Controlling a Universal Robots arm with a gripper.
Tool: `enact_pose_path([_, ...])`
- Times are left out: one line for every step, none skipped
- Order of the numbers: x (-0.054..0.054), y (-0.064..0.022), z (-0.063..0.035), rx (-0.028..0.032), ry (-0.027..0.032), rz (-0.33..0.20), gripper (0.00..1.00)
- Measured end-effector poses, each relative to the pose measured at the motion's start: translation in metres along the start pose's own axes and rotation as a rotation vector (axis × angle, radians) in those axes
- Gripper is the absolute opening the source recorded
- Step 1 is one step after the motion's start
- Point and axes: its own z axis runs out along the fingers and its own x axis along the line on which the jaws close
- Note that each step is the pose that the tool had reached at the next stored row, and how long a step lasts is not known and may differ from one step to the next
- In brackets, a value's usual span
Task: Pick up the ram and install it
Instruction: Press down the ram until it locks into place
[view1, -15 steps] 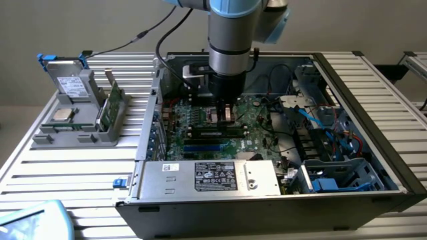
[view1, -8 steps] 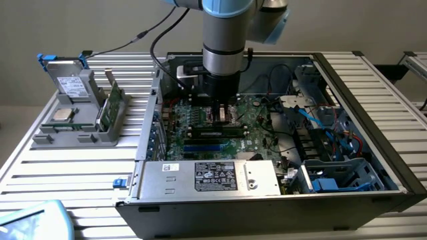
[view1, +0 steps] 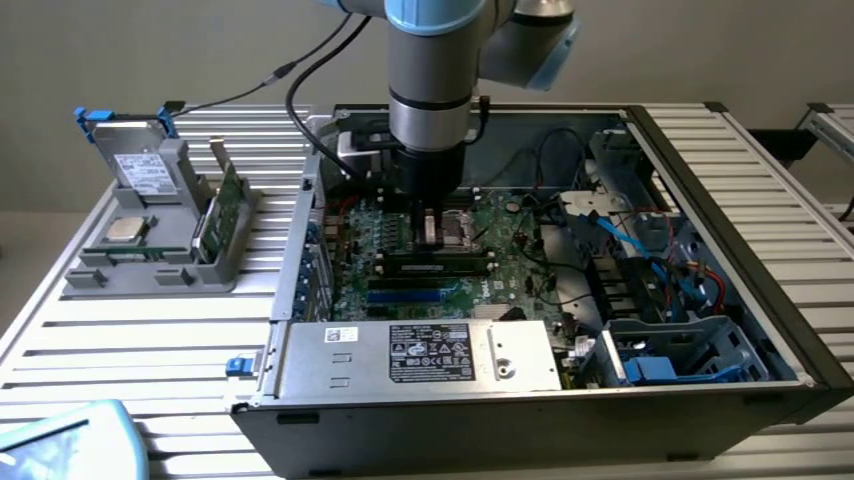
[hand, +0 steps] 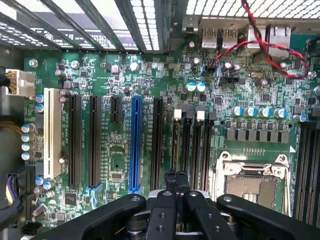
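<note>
gripper: fingers together, nothing held, over motherboard
ram: ext. view, seated in slot
wrist view: blue slot, empty processor socket

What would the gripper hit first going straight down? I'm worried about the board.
Probably the RAM or its slots near the open processor socket; the shut gripper hangs just above them, though depth is hard to judge.

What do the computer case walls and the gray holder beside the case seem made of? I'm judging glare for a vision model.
Computer case: likely sheet metal with a dull gray finish, shown by thin folded edges. Gray holder: probably matte molded plastic, judging by its thick rounded walls and uniform color.
</note>
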Motion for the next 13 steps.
enact_pose_path([-0.0001,0.0015,0.0,0.0001,0.0,0.0,0.11])
enact_pose_path([-0.0001,0.003,0.0,0.0002,0.0,0.0,0.11])
enact_pose_path([-0.0002,0.0045,0.0001,0.0004,0.0,0.0,0.11])
enact_pose_path([-0.0002,0.0061,0.0001,0.0007,0.0,0.0,0.11])
enact_pose_path([-0.0003,0.0075,0.0001,0.0009,0.0,0.0,0.11])
enact_pose_path([-0.0004,0.0085,0.0001,0.0011,0.0,0.0,0.11])
enact_pose_path([-0.0004,0.0091,0.0001,0.0012,0.0,0.0,0.11])
enact_pose_path([-0.0004,0.0092,0.0001,0.0012,-0.0001,0.0,0.11])
enact_pose_path([-0.0004,0.0093,0.0002,0.0013,-0.0002,0.0,0.11])
enact_pose_path([-0.0003,0.0095,0.0006,0.0014,-0.0002,0.0,0.11])
enact_pose_path([-0.0003,0.0098,0.0012,0.0016,0.0,0.0,0.11])
enact_pose_path([-0.0003,0.01,0.0017,0.0017,-0.0001,0.0,0.11])
enact_pose_path([-0.0003,0.0102,0.0023,0.002,-0.0003,0.0,0.11])
